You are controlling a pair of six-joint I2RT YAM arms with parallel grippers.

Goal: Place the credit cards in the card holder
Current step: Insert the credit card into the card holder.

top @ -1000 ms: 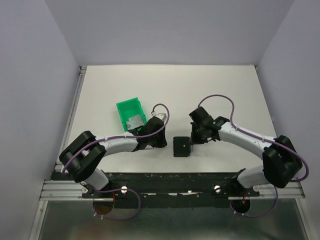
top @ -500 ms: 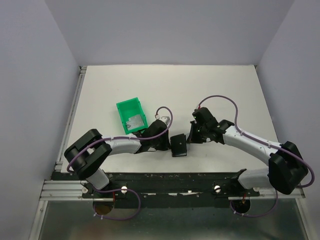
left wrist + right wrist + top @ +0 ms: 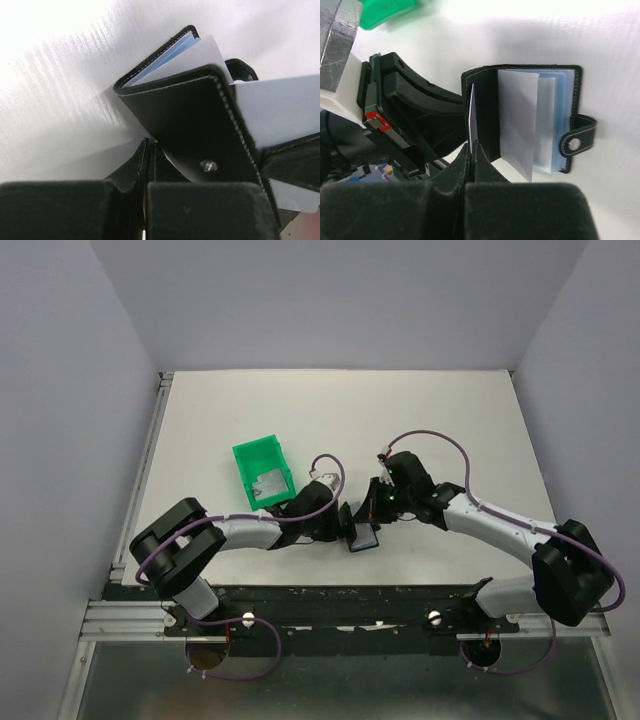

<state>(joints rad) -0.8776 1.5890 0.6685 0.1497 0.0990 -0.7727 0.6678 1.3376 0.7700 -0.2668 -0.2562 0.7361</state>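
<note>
Left gripper [image 3: 148,152] pinches the card holder [image 3: 487,115] by its cover, propped open between both grippers; right gripper [image 3: 472,150] clamps a white card [image 3: 471,112] edge-on beside that cover, so align with slot, feed slowly.

The card holder [image 3: 364,534] stands open on the desk [image 3: 420,410] near its front edge, between the left claw [image 3: 343,520] and the right claw [image 3: 374,508], with credit cards [image 3: 520,120] inside it. The bin [image 3: 262,468] sits behind and to the left, with a loose card [image 3: 268,485] in it.
</note>
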